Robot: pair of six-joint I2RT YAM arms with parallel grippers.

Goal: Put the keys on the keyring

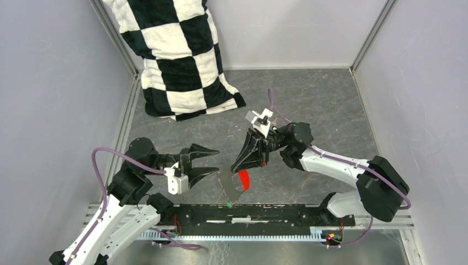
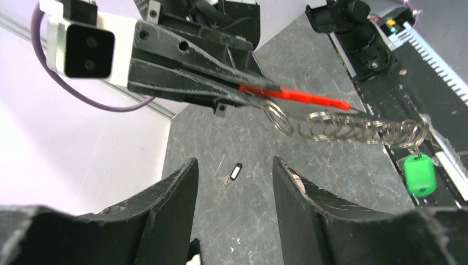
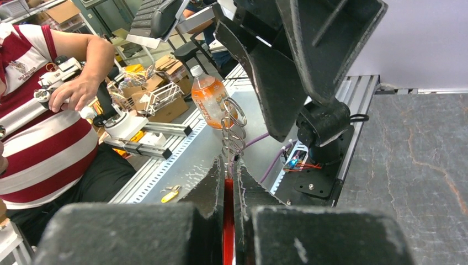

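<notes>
My right gripper (image 1: 238, 167) is shut on the red plastic piece (image 1: 244, 180) of the keyring and holds it above the table. In the left wrist view the red piece (image 2: 301, 98) sticks out of those fingers, with a coiled metal wire trailing from it. The green-tagged key (image 2: 419, 174) hangs at the wire's far end. The black key with a white label (image 2: 236, 171) lies on the table, seen between my left fingers. My left gripper (image 2: 234, 164) is open and empty, just left of the keyring.
A black-and-white checkered cloth (image 1: 176, 55) hangs at the back left. The arms' black base rail (image 1: 259, 215) runs along the near edge. Beyond the table, the right wrist view shows an orange bottle (image 3: 212, 102), a small yellow tag (image 3: 171, 193) and a person (image 3: 49, 138).
</notes>
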